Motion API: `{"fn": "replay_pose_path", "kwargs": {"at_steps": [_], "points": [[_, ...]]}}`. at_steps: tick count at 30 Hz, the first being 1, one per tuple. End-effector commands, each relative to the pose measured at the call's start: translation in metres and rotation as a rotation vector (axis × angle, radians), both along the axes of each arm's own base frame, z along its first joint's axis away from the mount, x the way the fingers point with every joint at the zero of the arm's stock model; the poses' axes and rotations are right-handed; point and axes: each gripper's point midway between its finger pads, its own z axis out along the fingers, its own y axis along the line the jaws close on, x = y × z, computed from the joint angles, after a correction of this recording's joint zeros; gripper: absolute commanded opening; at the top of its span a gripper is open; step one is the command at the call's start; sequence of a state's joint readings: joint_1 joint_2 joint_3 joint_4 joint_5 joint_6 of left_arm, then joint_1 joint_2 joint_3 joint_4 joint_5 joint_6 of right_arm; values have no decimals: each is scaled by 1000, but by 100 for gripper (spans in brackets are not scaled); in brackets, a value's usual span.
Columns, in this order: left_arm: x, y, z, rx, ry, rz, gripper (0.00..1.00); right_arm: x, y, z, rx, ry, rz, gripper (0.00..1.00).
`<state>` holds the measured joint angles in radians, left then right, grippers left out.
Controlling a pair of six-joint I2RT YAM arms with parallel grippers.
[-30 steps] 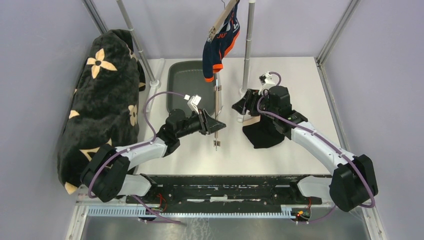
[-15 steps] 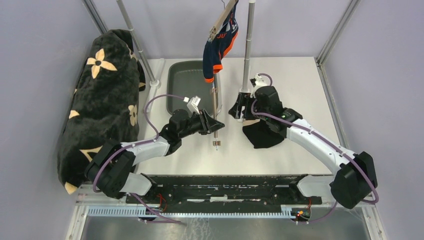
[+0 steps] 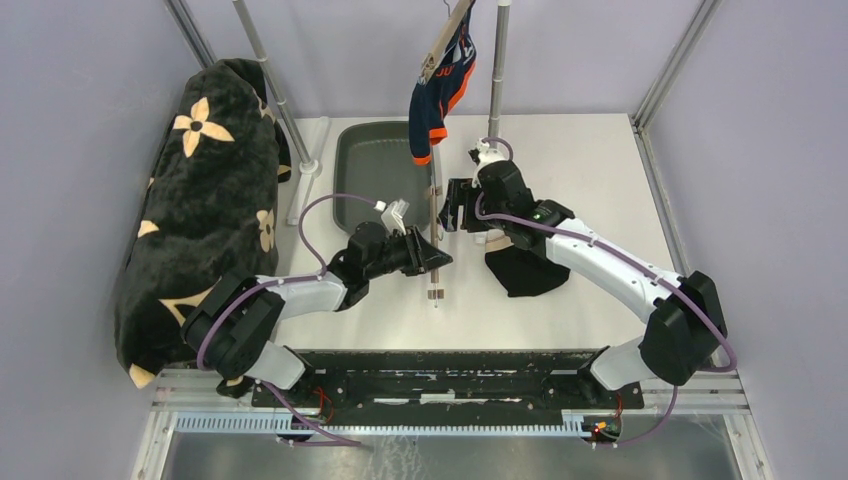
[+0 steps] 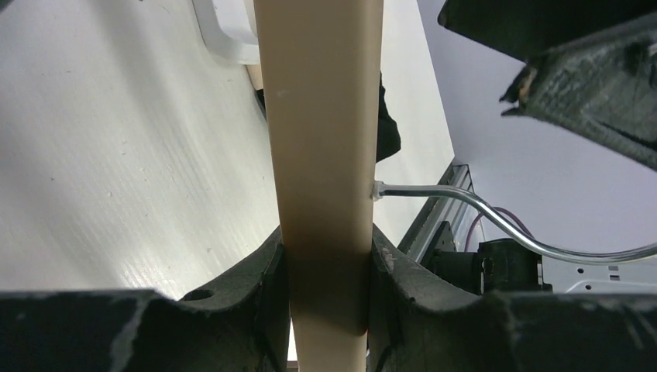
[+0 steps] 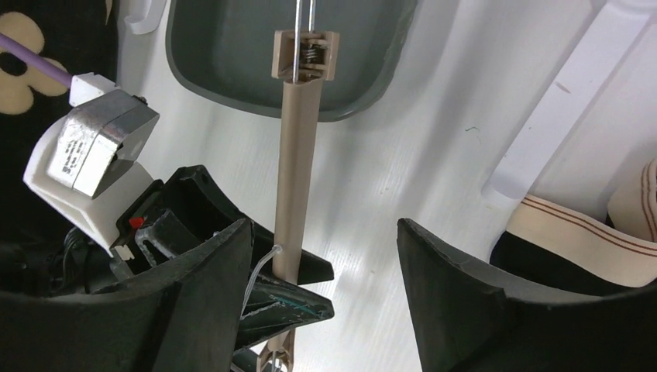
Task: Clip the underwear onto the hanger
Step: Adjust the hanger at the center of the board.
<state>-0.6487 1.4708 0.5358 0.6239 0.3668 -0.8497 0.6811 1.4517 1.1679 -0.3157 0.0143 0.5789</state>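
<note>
The beige hanger [image 3: 434, 282] is a slim bar with a clip [image 5: 304, 54] at each end, held level over the table's middle. My left gripper [image 3: 432, 256] is shut on the bar [image 4: 325, 155], both fingers pressed against its sides. The hanger's wire hook [image 4: 503, 226] sticks out to one side. My right gripper [image 3: 450, 205] hovers open just right of the bar [image 5: 298, 178], nothing between its fingers [image 5: 480, 302]. The black underwear [image 3: 522, 272] with a striped beige waistband [image 5: 573, 236] lies on the table, right of the hanger, untouched.
A second hanger with navy and orange underwear [image 3: 440, 85] hangs from the rail at the back. A grey tray [image 3: 372, 160] sits behind the hanger. A black flowered blanket [image 3: 200, 210] fills the left side. Two upright poles [image 3: 494, 90] stand near the back.
My right gripper has moved a little left, closer to the hanger bar, still open. The left gripper keeps its hold and has shifted slightly.
</note>
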Motion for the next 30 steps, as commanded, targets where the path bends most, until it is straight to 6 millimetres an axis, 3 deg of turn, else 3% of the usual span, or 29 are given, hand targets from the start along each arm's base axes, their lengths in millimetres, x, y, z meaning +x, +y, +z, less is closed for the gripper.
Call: {"fn": "replay_pose_path", "kwargs": {"at_steps": [1, 8, 12, 22, 26, 30], "points": [[4, -10, 22, -63, -56, -9, 3, 11, 3, 23, 3, -63, -14, 76], [2, -3, 39, -70, -95, 1, 3, 14, -37, 10, -92, -80, -143, 79], [-10, -2, 59, -158, -110, -58, 3, 17, -51, 6, -28, -90, -117, 79], [-57, -4, 118, -610, -131, -361, 3, 12, -44, 18, 273, -139, 64, 78], [-54, -11, 105, -615, -84, -383, 3, 8, -32, 26, 357, -142, 122, 78], [-55, -10, 108, -617, -95, -391, 3, 8, -25, 25, 399, -133, 149, 78]]}}
